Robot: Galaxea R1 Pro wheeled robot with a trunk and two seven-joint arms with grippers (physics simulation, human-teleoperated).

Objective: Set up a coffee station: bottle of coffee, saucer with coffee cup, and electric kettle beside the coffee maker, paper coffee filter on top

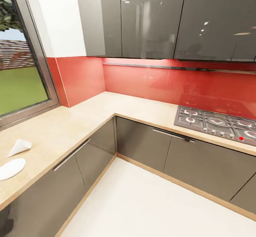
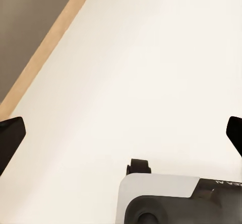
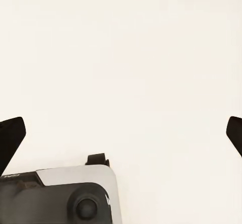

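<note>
- Head view: the long light wood L-shaped table (image 1: 71, 123) runs from the lower left of the frame, turns the corner at centre, and heads off to the right edge.
- At the far left edge, low down, the small round plain white saucer (image 1: 10, 168) lies flat on the table.
- Just above it in the frame sits a white paper cone coffee filter (image 1: 19, 147), lying on its side, near the saucer but apart from it.
- On the right, a grey steel gas hob (image 1: 217, 123) is set into the table, a red dot at its front corner.
- Glossy dark grey wall cabinets (image 1: 149, 16) hang across the top over a red backsplash (image 1: 142, 79); a window (image 1: 17, 63) fills the upper left.
- Left wrist view: the left gripper (image 2: 121, 133) is spread wide, dark fingertips at both side edges, nothing between them, pale cream floor (image 2: 151, 58) below.
- Right wrist view: the right gripper (image 3: 121, 133) is likewise wide apart and empty over the floor.
</note>
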